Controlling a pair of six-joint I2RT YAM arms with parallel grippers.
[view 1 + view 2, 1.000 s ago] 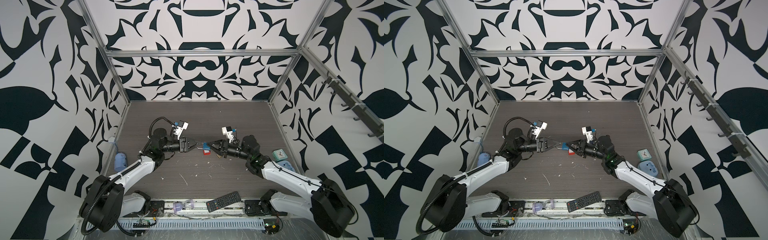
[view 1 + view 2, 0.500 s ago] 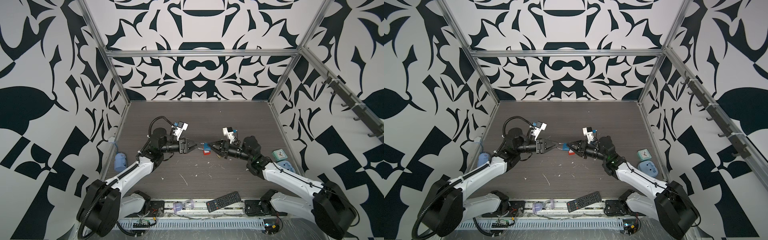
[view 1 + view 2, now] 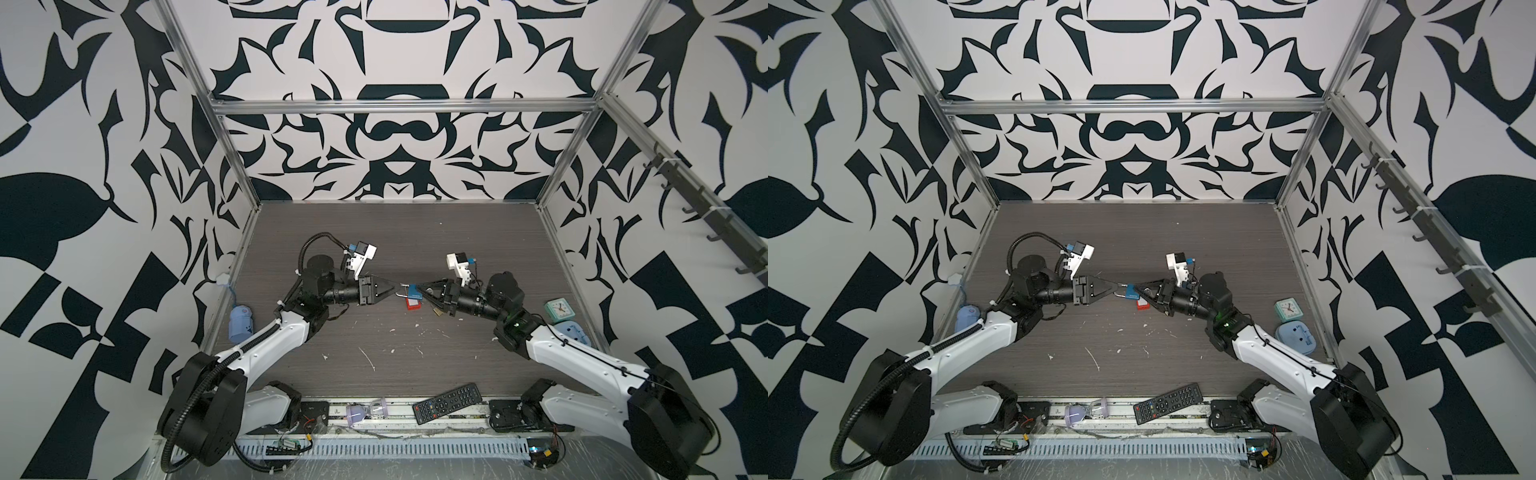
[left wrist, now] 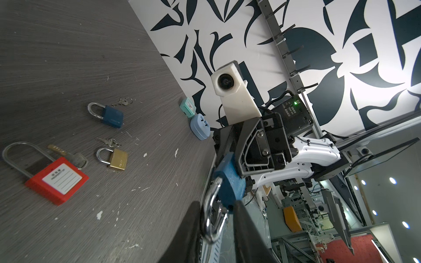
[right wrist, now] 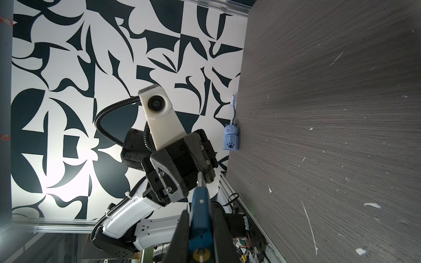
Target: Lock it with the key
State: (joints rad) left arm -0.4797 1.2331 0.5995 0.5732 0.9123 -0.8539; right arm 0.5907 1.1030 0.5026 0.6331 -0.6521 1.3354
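the small blue padlock (image 3: 413, 292) with a silver steel shackle (image 4: 213, 218) hangs in the air between the two arms, above the middle of the dark wood-grain desk (image 3: 415, 232) and clear of it. the right hand (image 3: 420, 286) is clamped narrow on the flat faces of the blue body. the right wrist view shows the brass keyhole end (image 5: 200, 252) facing back toward that arm. the left hand (image 3: 395, 289) is narrow too. its fingers (image 4: 193, 227) lie close against both sides of the shackle loop, which reads as a pinch on it. whether the shackle is seated in the body i cannot tell.

the lock is probably dense for its size and fully rigid, so nothing will give under pressure. the painted flat faces should grip well. the polished round shackle is likely slippery and could roll or swivel in a pinch, so it is best taken near its crown. the body hold should leave the keyhole end free.

no key is in either hand. a small key bunch (image 4: 123, 102) lies on the desk beside a second blue padlock (image 4: 111, 116), and another key pair (image 4: 109, 142) lies near a brass padlock (image 4: 118, 159). a larger key (image 4: 68, 154) rests by a red plastic padlock (image 4: 57, 180). which one fits i cannot tell. the keys are thin and lie flat, so they will likely be awkward to lift, and the broad head is the place to hold them.
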